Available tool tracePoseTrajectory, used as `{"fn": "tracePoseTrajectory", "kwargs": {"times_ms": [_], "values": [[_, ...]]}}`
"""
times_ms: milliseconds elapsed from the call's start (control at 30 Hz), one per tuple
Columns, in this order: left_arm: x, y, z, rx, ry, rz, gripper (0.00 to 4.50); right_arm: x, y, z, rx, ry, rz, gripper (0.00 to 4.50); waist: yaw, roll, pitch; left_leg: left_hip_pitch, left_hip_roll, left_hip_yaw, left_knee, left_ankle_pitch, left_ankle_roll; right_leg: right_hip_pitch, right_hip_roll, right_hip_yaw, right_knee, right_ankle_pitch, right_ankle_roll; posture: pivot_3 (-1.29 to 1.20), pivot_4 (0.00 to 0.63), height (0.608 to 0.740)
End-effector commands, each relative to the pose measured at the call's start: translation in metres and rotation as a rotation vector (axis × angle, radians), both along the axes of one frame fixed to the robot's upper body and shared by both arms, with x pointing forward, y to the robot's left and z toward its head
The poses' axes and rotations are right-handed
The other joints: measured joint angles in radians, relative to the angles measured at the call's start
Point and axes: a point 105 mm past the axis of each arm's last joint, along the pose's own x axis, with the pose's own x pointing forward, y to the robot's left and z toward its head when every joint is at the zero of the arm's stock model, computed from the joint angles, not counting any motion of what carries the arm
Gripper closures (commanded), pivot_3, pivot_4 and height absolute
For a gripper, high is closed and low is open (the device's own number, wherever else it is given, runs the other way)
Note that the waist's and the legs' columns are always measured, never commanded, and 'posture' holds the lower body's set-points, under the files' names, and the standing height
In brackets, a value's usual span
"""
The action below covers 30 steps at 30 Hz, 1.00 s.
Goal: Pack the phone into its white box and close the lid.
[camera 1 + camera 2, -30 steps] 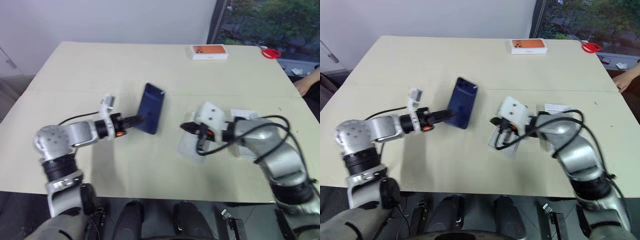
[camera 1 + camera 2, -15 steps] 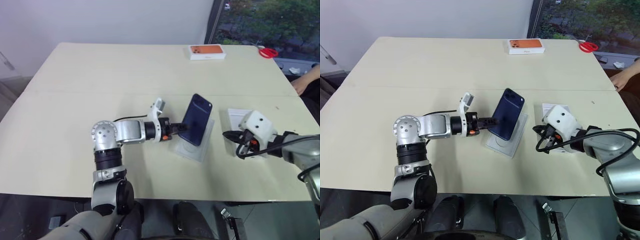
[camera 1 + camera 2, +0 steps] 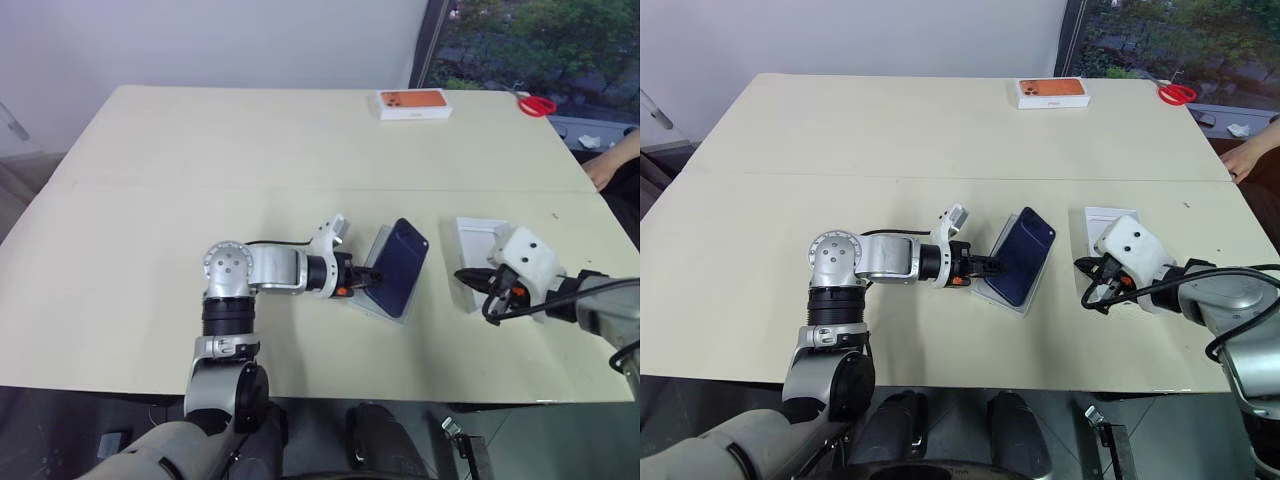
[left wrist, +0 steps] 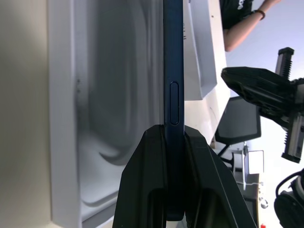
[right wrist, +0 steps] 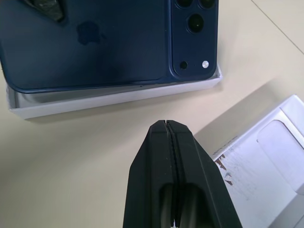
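Observation:
The dark navy phone (image 3: 400, 262) leans at a slant, its lower long edge down in the white box (image 3: 385, 312) at the table's middle. My left gripper (image 3: 362, 277) is shut on the phone's edge from the left; in the left wrist view its fingers (image 4: 147, 156) pinch the thin side of the phone (image 4: 173, 57). My right gripper (image 3: 462, 275) hangs shut and empty to the right of the box, apart from it. In the right wrist view, the phone's back (image 5: 95, 42) with its cameras lies over the box rim (image 5: 118, 97). The lid lies beside my right gripper.
The white open lid with an oval recess (image 3: 475, 237) lies beside my right gripper. An orange-topped box (image 3: 415, 102) and red scissors (image 3: 541, 105) sit at the far edge. A person's hand (image 3: 610, 165) rests at the table's right edge.
My left gripper carried the phone to the right and lowered it, tilting it flatter into the box. My right gripper drew away to the right, off the box.

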Motion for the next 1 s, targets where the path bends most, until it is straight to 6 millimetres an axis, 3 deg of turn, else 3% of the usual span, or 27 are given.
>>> {"fn": "tracePoseTrajectory", "kwargs": {"times_ms": [33, 633, 767, 933, 1000], "values": [[-0.004, -0.005, 0.009, -0.040, -0.025, -0.013, 4.45, -0.003, 0.006, 0.014, 0.006, -0.048, 0.041, 4.50, 0.000, 0.000, 0.000, 0.000, 0.000, 0.000, 0.000, 0.000, 0.000, 0.000, 0.000, 0.000, 0.000, 0.000, 0.000, 0.00, 0.150, 0.726], [-0.006, -0.007, 0.005, -0.038, -0.002, -0.013, 4.45, -0.005, 0.008, 0.012, 0.071, -0.027, 0.052, 4.50, 0.000, 0.000, 0.000, 0.000, 0.000, 0.000, 0.000, 0.000, 0.000, 0.001, 0.000, 0.000, 0.000, 0.000, 0.000, 0.00, 0.150, 0.726], [-0.007, -0.006, 0.006, -0.041, -0.006, -0.026, 2.78, -0.005, 0.008, 0.012, 0.072, -0.029, 0.053, 4.50, 0.000, 0.000, 0.000, 0.000, 0.000, 0.000, 0.000, 0.000, 0.000, 0.001, 0.000, 0.000, 0.000, 0.000, 0.000, 0.00, 0.150, 0.726], [-0.003, 0.007, 0.011, -0.034, -0.038, -0.023, 0.25, -0.004, 0.009, 0.012, 0.071, -0.033, 0.056, 4.50, 0.000, 0.000, 0.000, 0.000, 0.000, 0.000, 0.000, 0.000, 0.000, 0.001, 0.000, 0.000, 0.000, 0.000, 0.000, 0.00, 0.150, 0.726], [-0.001, 0.016, 0.018, -0.036, -0.070, -0.026, 0.25, -0.004, 0.010, 0.012, 0.071, -0.034, 0.058, 4.50, -0.002, 0.000, 0.000, 0.001, 0.000, 0.000, 0.000, 0.000, 0.000, 0.001, 0.000, 0.000, 0.000, 0.000, 0.000, 0.00, 0.150, 0.726]]}}
